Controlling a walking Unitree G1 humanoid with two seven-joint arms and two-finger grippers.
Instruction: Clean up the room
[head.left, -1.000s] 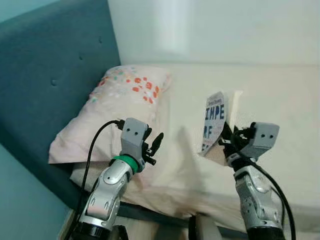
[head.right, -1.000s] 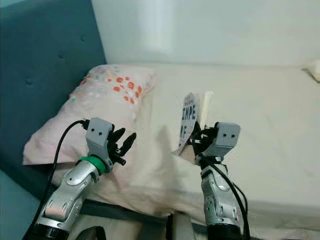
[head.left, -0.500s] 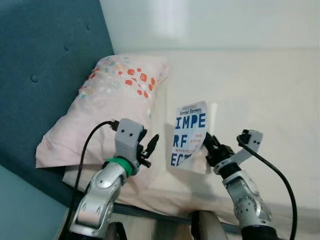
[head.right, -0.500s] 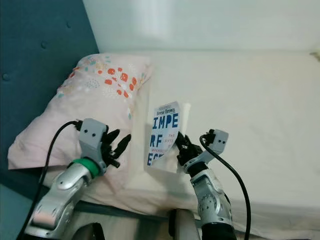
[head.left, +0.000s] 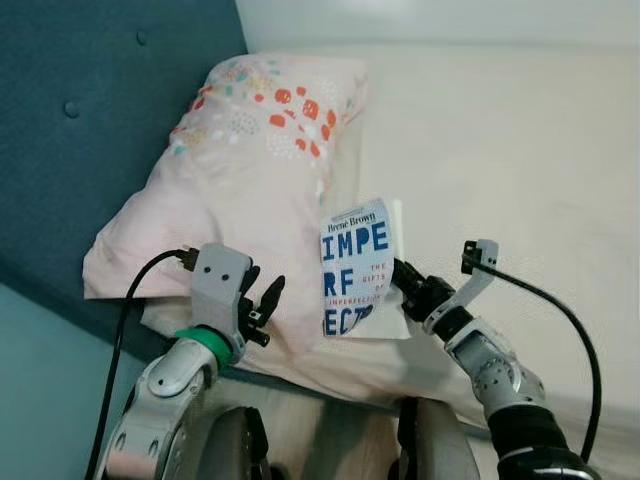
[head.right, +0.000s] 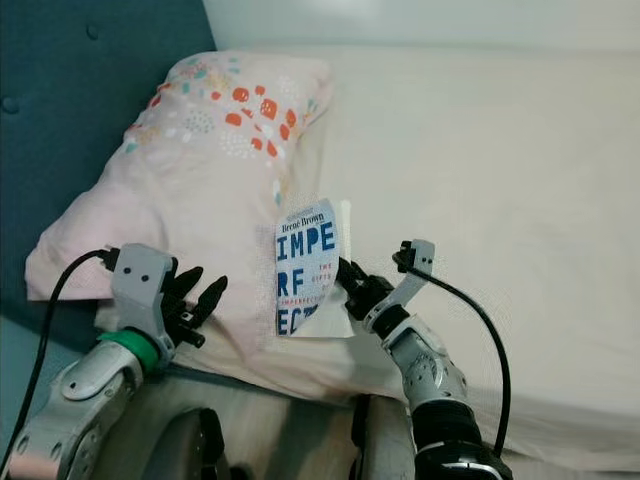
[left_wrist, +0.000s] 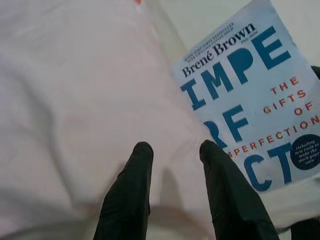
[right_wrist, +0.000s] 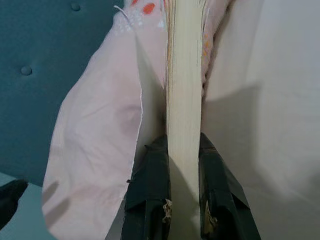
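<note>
Compared with half a second ago my head camera has tipped and shifted, so the pink pillow (head.left: 240, 170) now sits higher at about 11 o'clock in my view, and the book (head.left: 355, 267) has come further left and closer to its edge. My right gripper (head.left: 405, 280) stays clenched on the book, both black fingers pressing its page block from either side, cover facing me, the book upright just beside the pillow's lower corner above the cream sheet (head.left: 520, 150). My left gripper (head.left: 258, 300) hangs at 7 o'clock with its fingers (left_wrist: 131, 190) released and spread, hovering over the pillow, just short of the book's cover. The bed fills the scene; a teal padded headboard (head.left: 90, 110) runs along 9 to 11 o'clock.
</note>
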